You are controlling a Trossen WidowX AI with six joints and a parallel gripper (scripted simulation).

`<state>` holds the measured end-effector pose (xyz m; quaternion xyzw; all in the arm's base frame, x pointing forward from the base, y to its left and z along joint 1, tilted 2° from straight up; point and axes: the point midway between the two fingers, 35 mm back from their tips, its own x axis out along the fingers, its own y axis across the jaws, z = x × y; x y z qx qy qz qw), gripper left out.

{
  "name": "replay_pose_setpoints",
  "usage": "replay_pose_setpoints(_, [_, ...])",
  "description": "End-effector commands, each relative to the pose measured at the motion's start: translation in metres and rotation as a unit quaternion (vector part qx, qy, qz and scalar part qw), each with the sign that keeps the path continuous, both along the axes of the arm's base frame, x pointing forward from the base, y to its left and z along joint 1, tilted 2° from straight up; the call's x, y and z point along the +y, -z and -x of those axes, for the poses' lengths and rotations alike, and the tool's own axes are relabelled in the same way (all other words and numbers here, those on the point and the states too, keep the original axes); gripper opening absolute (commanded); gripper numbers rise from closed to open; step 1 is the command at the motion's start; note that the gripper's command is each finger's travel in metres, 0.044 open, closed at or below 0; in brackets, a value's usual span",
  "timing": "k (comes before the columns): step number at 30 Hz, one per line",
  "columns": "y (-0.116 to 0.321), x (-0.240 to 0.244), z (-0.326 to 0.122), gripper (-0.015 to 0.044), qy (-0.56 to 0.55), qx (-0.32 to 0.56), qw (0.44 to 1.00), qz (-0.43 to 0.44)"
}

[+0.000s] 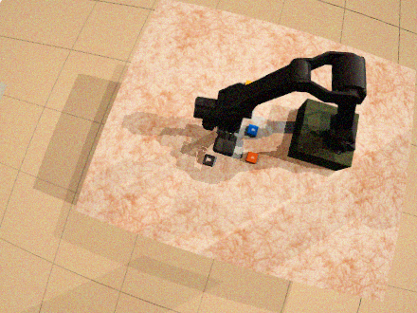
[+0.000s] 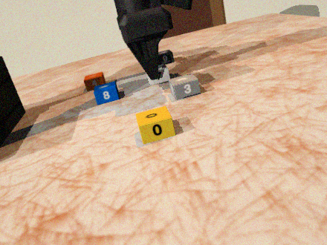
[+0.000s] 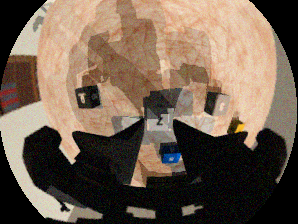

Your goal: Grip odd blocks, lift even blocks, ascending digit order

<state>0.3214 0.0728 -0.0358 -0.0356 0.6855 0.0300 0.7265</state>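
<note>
The white block (image 2: 164,76) (image 3: 159,134) stands on the table, its digit partly covered; the mark in the wrist view looks like a 7. My gripper (image 2: 154,78) (image 3: 158,121) is down around it, fingers slightly open, one at each side. The grey block (image 2: 186,87) (image 3: 217,103) shows 3. The yellow block (image 1: 248,82) (image 2: 156,128) (image 3: 239,127) shows 0. The blue block (image 1: 252,130) (image 2: 106,93) (image 3: 170,154) shows 8. The orange block (image 1: 252,157) (image 2: 94,81) has a faint digit, perhaps 4. The black block (image 1: 208,160) (image 2: 166,57) (image 3: 88,96) has an unclear digit, perhaps 9.
The arm's dark base (image 1: 319,135) stands to the right in the top view. The grey block and the black block stand near opposite sides of my fingers. The arm hides the grey block in the top view. A brown cabinet (image 2: 197,18) shows in the background.
</note>
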Motion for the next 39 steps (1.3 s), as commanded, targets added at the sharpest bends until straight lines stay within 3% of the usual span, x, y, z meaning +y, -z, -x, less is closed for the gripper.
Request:
replay_pose_setpoints(1, [0.001, 0.000, 0.000, 0.0304, -0.003, 0.001, 1.000, -0.001])
replay_pose_setpoints(5, [0.001, 0.000, 0.000, 0.0400, -0.003, 0.001, 1.000, -0.001])
replay_pose_setpoints(9, [-0.002, 0.000, 0.000, 0.0400, -0.003, 0.001, 1.000, -0.001])
replay_pose_setpoints(13, [-0.036, 0.001, 0.002, 0.0400, -0.003, 0.000, 1.000, -0.001])
replay_pose_setpoints(18, [-0.036, 0.001, 0.002, 0.0400, -0.003, 0.000, 1.000, -0.001])
replay_pose_setpoints(24, [-0.113, 0.001, 0.006, 0.0242, -0.003, 0.000, 1.000, -0.002])
replay_pose_setpoints(29, [-0.117, 0.001, 0.006, 0.0120, -0.003, 0.000, 1.000, -0.002])
replay_pose_setpoints(39, [-0.117, 0.001, 0.006, 0.0120, -0.003, 0.000, 1.000, -0.002])
